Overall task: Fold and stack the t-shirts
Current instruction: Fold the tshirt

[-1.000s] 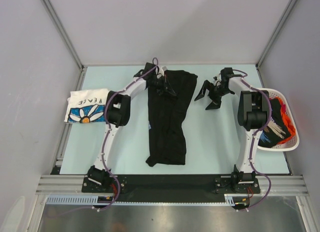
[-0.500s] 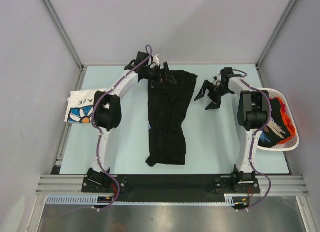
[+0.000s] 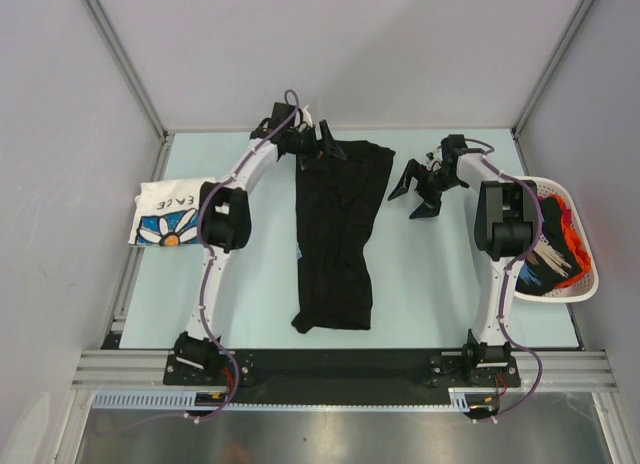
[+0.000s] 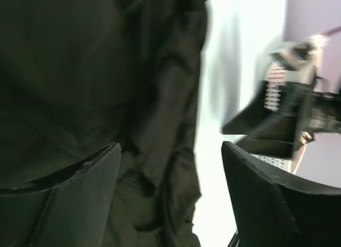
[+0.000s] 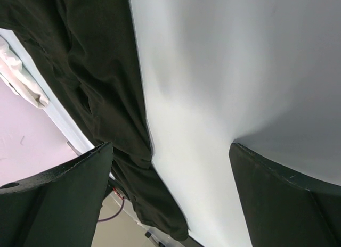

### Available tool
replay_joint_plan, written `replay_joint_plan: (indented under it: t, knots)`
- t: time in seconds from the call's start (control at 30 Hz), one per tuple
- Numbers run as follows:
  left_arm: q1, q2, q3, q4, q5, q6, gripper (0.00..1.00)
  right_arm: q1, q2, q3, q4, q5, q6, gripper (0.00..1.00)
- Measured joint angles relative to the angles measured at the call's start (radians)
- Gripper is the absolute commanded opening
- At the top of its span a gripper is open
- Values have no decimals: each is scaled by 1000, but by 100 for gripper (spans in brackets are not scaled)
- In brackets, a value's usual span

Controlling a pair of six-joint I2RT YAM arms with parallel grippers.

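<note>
A large black t-shirt lies folded into a long strip down the middle of the table. My left gripper hovers open over its far left corner, nothing between the fingers; dark cloth fills the view beneath them. My right gripper stands open over bare table just right of the shirt's far end, and the shirt's edge shows to the left of its jaws. A folded white t-shirt with a flower print rests at the left edge. More orange and dark t-shirts are piled in the basket.
The white slotted basket sits at the table's right edge beside the right arm. Grey walls and metal frame posts close in the table on three sides. The right gripper's black body shows in the left wrist view.
The left gripper has opened, let go of the black shirt's far corner, and drawn back toward the far left. The right arm has stayed still.
</note>
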Motion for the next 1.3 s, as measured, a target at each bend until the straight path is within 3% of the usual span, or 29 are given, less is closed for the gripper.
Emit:
replay_joint_plan:
  t: [0.13, 0.17, 0.2, 0.27, 0.3, 0.4, 0.43, 0.9, 1.3]
  knots:
    - [2, 50, 0, -25, -10, -6, 77, 0, 2, 2, -1, -2, 0, 97]
    - [2, 57, 0, -31, -13, -8, 72, 0, 3, 3, -2, -2, 0, 97]
    - [3, 60, 0, -34, -14, -8, 60, 0, 3, 5, -2, -3, 0, 97]
    - [3, 63, 0, -37, -13, -15, 46, 0, 6, 8, -2, -4, 0, 97]
    - [3, 63, 0, -35, -11, -16, 31, 0, 7, 10, -2, -5, 0, 97]
    - [4, 66, 0, -20, 0, -32, 6, 0, 9, 13, -3, -6, 0, 97]
    - [4, 68, 0, -13, 5, -38, 2, 0, 10, 13, -3, -6, 0, 97]
    - [8, 104, -2, 24, 12, -50, 0, 0, 11, 14, -3, -8, 0, 97]
    - [68, 10, -23, 166, -53, -64, 0, 4, 4, -10, 21, -26, 16, 97]
